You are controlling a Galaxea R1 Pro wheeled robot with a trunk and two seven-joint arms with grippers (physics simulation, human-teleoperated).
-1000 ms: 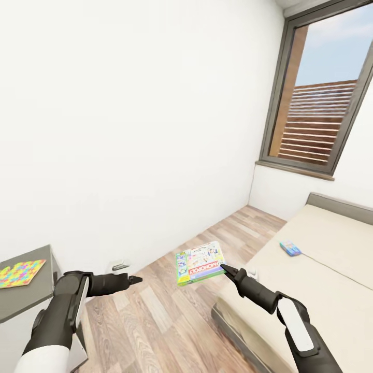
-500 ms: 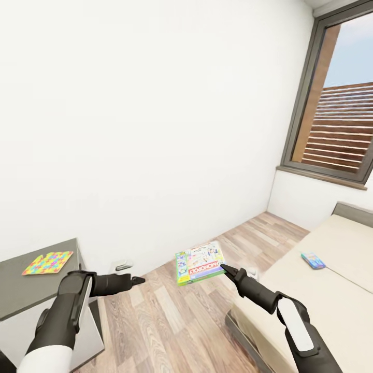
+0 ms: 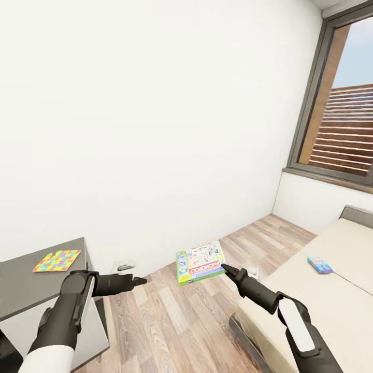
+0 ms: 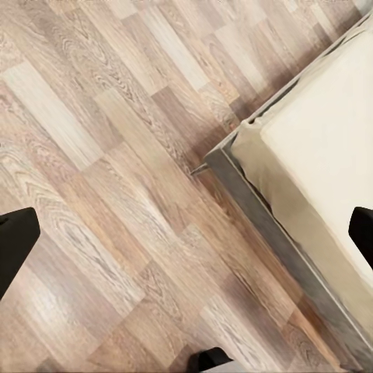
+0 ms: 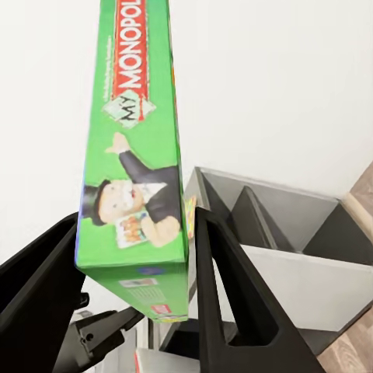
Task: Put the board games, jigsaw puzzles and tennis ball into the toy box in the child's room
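- Green board game (image 3: 200,263) rides pinched in your right gripper (image 3: 224,267) over the floor; carry it to the table (image 3: 31,290).
- Left gripper (image 4: 186,233): fingers spread, empty, above the floor.
- Right wrist: both fingers clamp the box's edge (image 5: 140,194).

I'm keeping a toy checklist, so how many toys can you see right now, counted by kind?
Board games: 2, the Monopoly box clamped in the right gripper and the small blue box on the bed.
Jigsaw puzzles: 1, the jigsaw puzzle on the dark grey side unit.
Total: 3.
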